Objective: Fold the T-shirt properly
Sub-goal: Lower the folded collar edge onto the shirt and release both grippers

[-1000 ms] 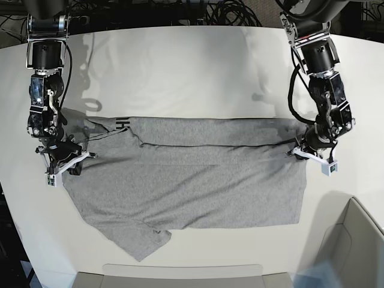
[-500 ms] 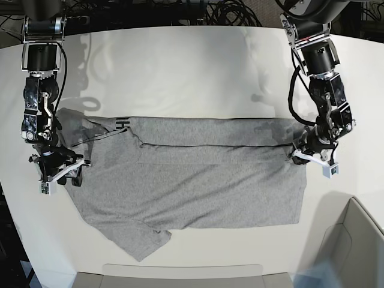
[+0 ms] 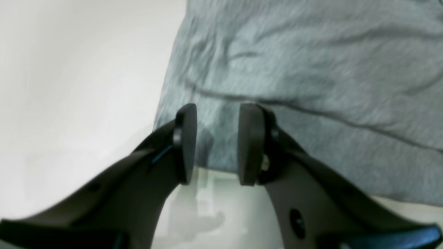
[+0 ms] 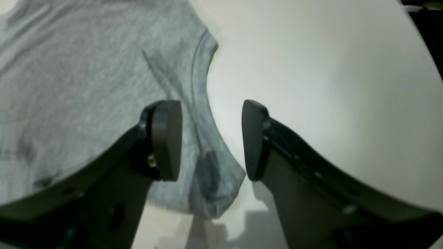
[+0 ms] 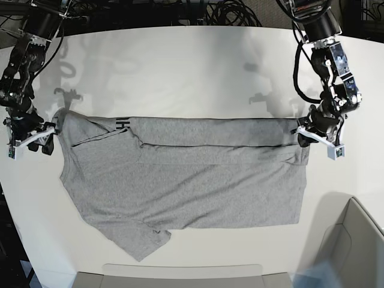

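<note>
The heather-grey T-shirt (image 5: pixel 192 180) lies flat on the white table (image 5: pixel 192 66), its upper part folded down, with black lettering (image 5: pixel 122 124) showing near the fold. My left gripper (image 5: pixel 309 137) hovers at the shirt's right edge. In the left wrist view, the left gripper (image 3: pixel 218 109) is open and empty above the cloth (image 3: pixel 311 69). My right gripper (image 5: pixel 33 139) hangs just off the shirt's left edge. In the right wrist view, the right gripper (image 4: pixel 210 110) stands part open over the sleeve's hem (image 4: pixel 204 103), holding nothing.
A light grey bin (image 5: pixel 354 240) stands at the front right corner. A low grey tray edge (image 5: pixel 180 273) runs along the table's front. Black cables (image 5: pixel 228 12) lie behind the table's far edge.
Both grippers have opened and let go of the shirt. The right arm lifted and drew outward off the shirt's left edge. The left arm rose slightly at the right edge.
</note>
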You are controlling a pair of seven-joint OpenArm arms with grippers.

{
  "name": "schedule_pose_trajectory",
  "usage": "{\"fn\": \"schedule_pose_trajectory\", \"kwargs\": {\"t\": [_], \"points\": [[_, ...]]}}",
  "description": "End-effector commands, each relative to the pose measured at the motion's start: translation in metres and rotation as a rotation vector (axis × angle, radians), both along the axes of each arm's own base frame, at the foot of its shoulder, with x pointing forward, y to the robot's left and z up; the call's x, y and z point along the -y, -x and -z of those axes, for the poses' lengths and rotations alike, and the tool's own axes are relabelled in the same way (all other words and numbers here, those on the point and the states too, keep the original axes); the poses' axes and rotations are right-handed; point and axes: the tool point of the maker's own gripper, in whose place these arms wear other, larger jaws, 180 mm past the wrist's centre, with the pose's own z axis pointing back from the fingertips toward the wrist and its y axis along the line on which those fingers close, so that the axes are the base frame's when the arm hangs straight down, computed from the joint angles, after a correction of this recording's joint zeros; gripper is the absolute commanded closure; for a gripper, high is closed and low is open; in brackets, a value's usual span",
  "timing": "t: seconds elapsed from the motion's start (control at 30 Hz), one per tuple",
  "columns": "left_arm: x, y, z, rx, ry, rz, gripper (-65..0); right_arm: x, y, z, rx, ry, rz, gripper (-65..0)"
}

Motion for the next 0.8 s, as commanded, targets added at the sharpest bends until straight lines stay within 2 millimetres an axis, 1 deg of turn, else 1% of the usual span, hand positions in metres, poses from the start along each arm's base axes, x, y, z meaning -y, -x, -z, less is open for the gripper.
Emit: {"fn": "schedule_pose_trajectory", "kwargs": {"t": [0.0, 0.1, 0.17, 0.27, 0.3, 0.33, 0.43, 0.53, 0.6, 0.67, 0.77], "points": [[-0.005, -0.011, -0.018, 0.059, -0.016, -0.001, -20.2, 0.009, -0.002, -0.006, 0.028, 0.004, 0.003, -27.9], [-0.004, -0.008, -0.015, 0.05, -0.013, 0.0, -20.2, 0.025, 0.011, 0.017, -0.017, -0.045, 0.035, -27.9], [-0.003, -0.006, -0.012, 0.042, -0.013, 0.003, -20.2, 0.027, 0.011, 0.023, -0.022, -0.065, 0.026, -27.9], [-0.002, -0.003, -0.009, 0.027, -0.01, 0.007, -20.2, 0.032, 0.017, 0.032, -0.035, -0.084, 0.016, -27.9], [-0.002, -0.003, -0.009, 0.027, -0.01, 0.007, -20.2, 0.032, 0.017, 0.035, -0.039, -0.093, 0.012, -27.9], [-0.002, -0.003, -0.009, 0.027, -0.01, 0.007, -20.2, 0.031, 0.012, 0.035, -0.033, -0.104, 0.006, -27.9], [-0.003, -0.002, -0.009, 0.026, -0.01, 0.004, -20.2, 0.027, 0.012, 0.048, -0.056, -0.141, -0.013, -27.9], [-0.003, -0.002, -0.009, 0.027, -0.011, 0.004, -20.2, 0.022, 0.007, 0.053, -0.063, -0.168, -0.036, -27.9], [-0.003, -0.001, -0.009, 0.025, -0.011, 0.003, -20.2, 0.018, 0.01, 0.063, -0.085, -0.19, -0.036, -27.9], [-0.003, 0.004, -0.004, 0.011, -0.011, 0.003, -20.2, 0.015, 0.008, 0.066, -0.089, -0.207, -0.037, -27.9], [-0.003, 0.003, -0.006, 0.017, -0.014, 0.005, -20.2, 0.011, 0.012, 0.076, -0.115, -0.231, -0.037, -27.9]]}}
